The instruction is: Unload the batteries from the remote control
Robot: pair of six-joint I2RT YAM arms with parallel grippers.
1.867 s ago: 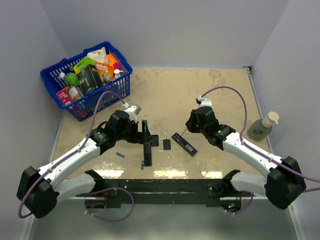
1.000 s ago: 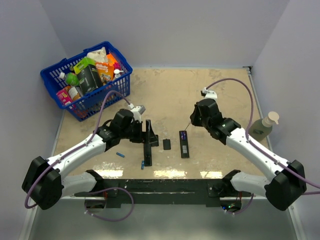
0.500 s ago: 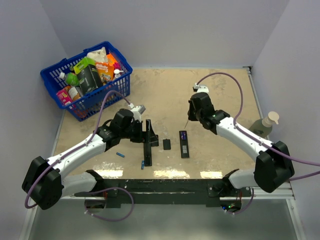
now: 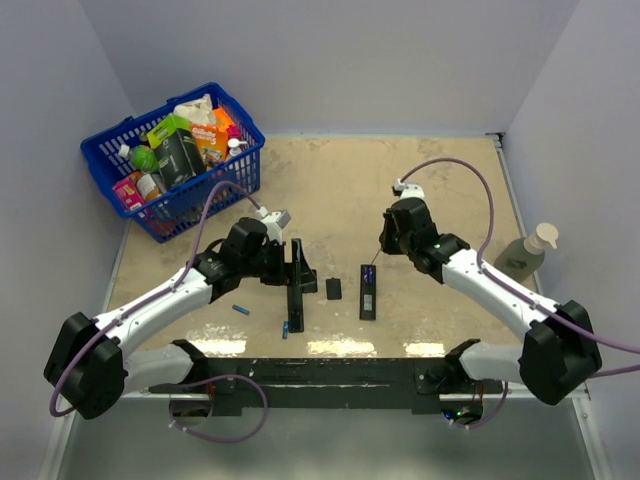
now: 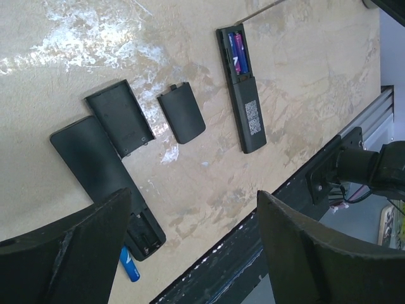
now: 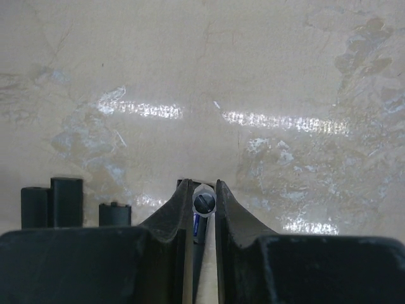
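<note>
– Batteries (image 4: 241, 310): how many are out?

– Two lie loose on the worktop (image 4: 420, 180). One is at 9 o'clock from the left remote (image 4: 296, 302), and another (image 4: 285, 328) is just beside its near end, at 7. That remote's bay looks empty. The left tool (image 5: 193, 209) hangs above it, spread wide, gripping nothing.

– And the covers (image 5: 120, 117)?

– Both are off. One is just beside the left remote, and the other (image 5: 182, 114) is at its 3 o'clock, between the remotes.

– So what's left?

– The right remote (image 4: 369, 292) has a blue and a purplish battery (image 5: 236, 56) in its open bay, at its 12 o'clock end. The right tool (image 6: 202, 187) is pinched nearly closed on a thin stick (image 6: 204, 203), which points down toward that bay. I'd judge the job half done.

– What changed?

– A couple of seconds ago the right remote lay slanted, 10 to 4. Now it runs straight, 12 to 6. The loose batteries haven't moved, and the left tool has barely shifted.
</note>
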